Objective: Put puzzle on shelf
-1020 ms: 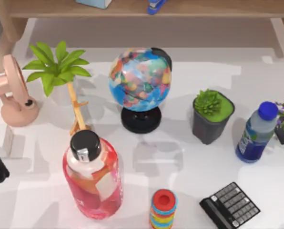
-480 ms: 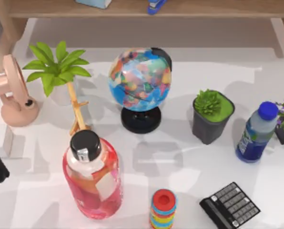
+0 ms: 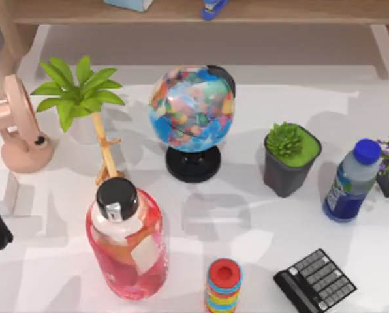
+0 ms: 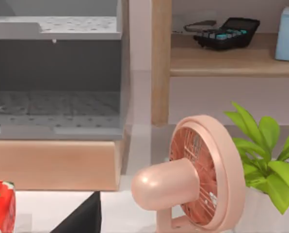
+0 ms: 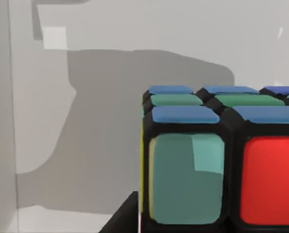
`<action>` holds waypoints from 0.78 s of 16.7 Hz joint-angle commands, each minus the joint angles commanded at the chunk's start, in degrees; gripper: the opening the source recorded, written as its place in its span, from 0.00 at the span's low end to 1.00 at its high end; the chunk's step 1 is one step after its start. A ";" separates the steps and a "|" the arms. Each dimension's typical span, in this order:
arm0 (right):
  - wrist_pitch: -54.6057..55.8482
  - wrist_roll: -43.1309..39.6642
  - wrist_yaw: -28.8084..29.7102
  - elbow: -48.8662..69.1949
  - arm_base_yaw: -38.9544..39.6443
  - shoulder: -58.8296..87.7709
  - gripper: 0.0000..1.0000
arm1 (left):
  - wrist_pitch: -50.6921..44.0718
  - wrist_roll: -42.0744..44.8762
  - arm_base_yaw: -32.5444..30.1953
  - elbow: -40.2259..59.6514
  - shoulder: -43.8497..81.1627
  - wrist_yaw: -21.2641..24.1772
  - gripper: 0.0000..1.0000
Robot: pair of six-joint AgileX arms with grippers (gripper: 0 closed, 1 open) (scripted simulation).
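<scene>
The puzzle (image 5: 222, 160) sits very close to the right wrist camera, at the lower right of that picture, held up by the right gripper, clear of the pale table surface (image 5: 86, 121). Its black frame holds blue and green stickers on the top face, and a teal and a red sticker on the near face.

In the top view, the shelf (image 3: 181, 12) runs along the upper edge of the frame, with a light blue box (image 3: 129, 4) and a blue object (image 3: 213, 8) on its board. In the left wrist view, a black calculator (image 4: 227, 31) also lies on the shelf board.

On the table (image 3: 260, 215), a globe (image 3: 192, 107) stands at the centre. A dark pot (image 3: 289, 163) with a green succulent in it stands to its right. A blue-capped bottle (image 3: 350, 182) is further right. At lower left is a red bottle (image 3: 126, 244) with a black cap. A stack of coloured rings (image 3: 224, 285) is at lower centre. A second calculator (image 3: 315, 280) lies at lower right. A pink fan (image 3: 21, 130) and a leafy plant (image 3: 80, 91) are at the left.

The left gripper's jaws I cannot judge.
</scene>
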 joint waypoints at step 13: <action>17.12 3.32 6.07 -31.79 13.37 -31.38 0.00 | 0.00 0.00 0.00 0.00 0.00 0.00 1.00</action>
